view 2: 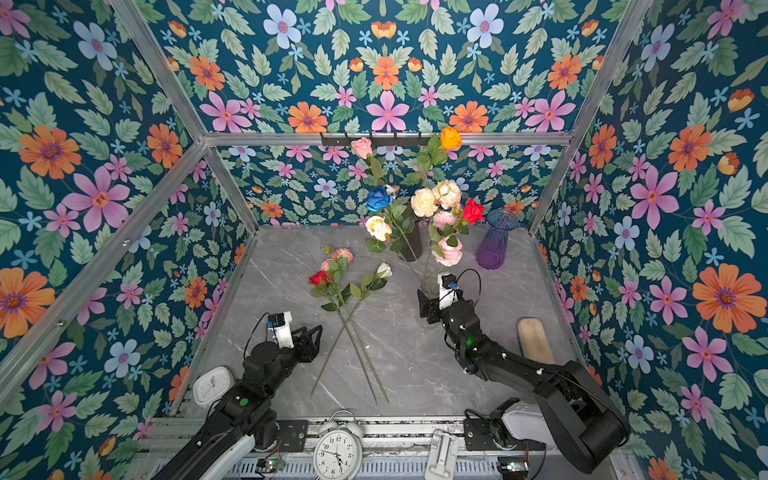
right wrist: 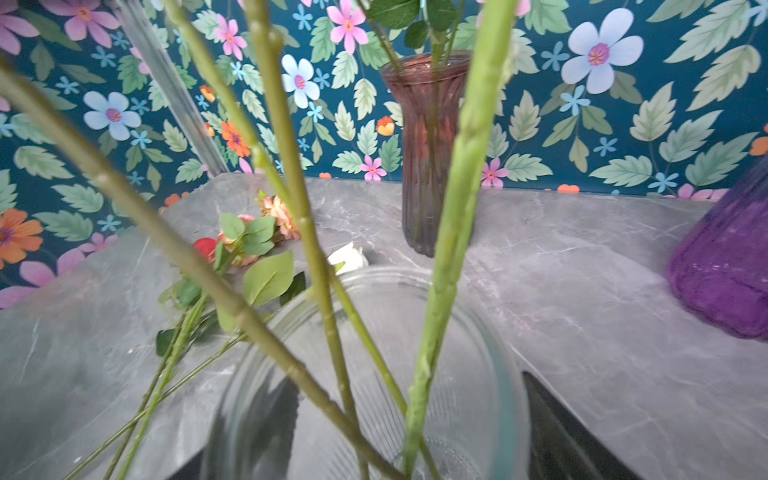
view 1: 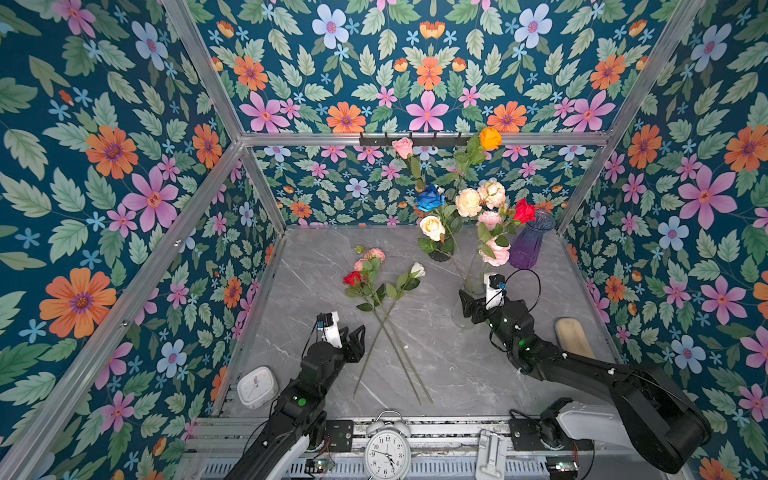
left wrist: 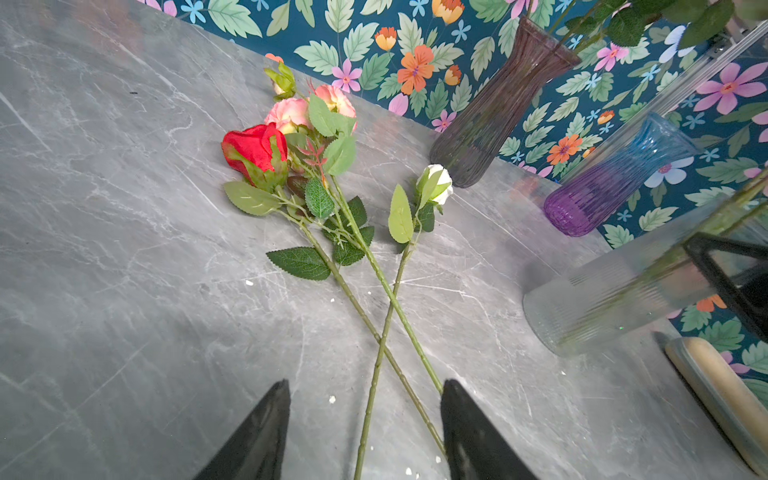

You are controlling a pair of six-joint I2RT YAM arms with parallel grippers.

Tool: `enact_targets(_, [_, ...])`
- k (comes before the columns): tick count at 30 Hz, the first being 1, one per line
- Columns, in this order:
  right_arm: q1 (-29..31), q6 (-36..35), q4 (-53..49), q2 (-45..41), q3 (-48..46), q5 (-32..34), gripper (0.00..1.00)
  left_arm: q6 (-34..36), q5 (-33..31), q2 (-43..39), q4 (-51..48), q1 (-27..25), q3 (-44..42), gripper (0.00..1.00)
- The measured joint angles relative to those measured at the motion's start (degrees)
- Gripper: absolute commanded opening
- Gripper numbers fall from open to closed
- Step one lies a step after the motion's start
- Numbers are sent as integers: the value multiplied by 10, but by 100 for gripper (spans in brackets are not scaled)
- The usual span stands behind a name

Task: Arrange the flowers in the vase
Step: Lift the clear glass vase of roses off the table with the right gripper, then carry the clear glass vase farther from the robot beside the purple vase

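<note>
Three flowers lie crossed on the grey table: a red rose (view 1: 352,278) (left wrist: 254,149), a pink spray (view 1: 374,254) and a white bud (view 1: 417,270) (left wrist: 436,183). My left gripper (view 1: 355,336) (left wrist: 365,382) hovers open over their stems. A clear vase (view 1: 473,284) (right wrist: 478,332) holds several stems with cream, pink and red heads (view 1: 468,202). My right gripper (view 1: 473,299) (right wrist: 407,378) is open at it. Behind stand a dark vase (view 1: 440,253) (right wrist: 428,166) with orange, cream and pink flowers and an empty purple vase (view 1: 528,245) (left wrist: 590,203).
A wooden brush (view 1: 575,336) lies by the right wall. A white square clock (view 1: 257,386) sits at the front left, and a round alarm clock (view 1: 387,451) stands on the front rail. A hook rack (view 1: 411,139) hangs on the back wall.
</note>
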Motion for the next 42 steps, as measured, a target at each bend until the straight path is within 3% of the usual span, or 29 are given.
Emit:
enact_targets(7, [-45, -15, 28, 73, 30, -12, 74, 4, 4, -2, 0, 0, -1, 61])
enact_targets(14, [-46, -30, 18, 64, 36, -64, 68, 5, 7, 10, 1, 0, -1, 60])
enact_targets(20, [-47, -40, -31, -26, 21, -88, 64, 6, 8, 24, 2, 0, 0, 59])
enact_targets(28, [-46, -76, -143, -241, -8, -99, 64, 6, 9, 35, 5, 0, 0, 59])
enact_targets(33, [-47, -98, -215, -365, -19, -70, 61, 6, 10, 40, 5, 0, 1, 59])
enact_targets(37, [-51, -103, -251, -405, -24, -23, 42, 7, 10, 46, 9, -1, 2, 59])
enact_targets(42, [-101, -66, -308, -370, 14, 50, 31, 7, 10, 50, 13, -3, 2, 58])
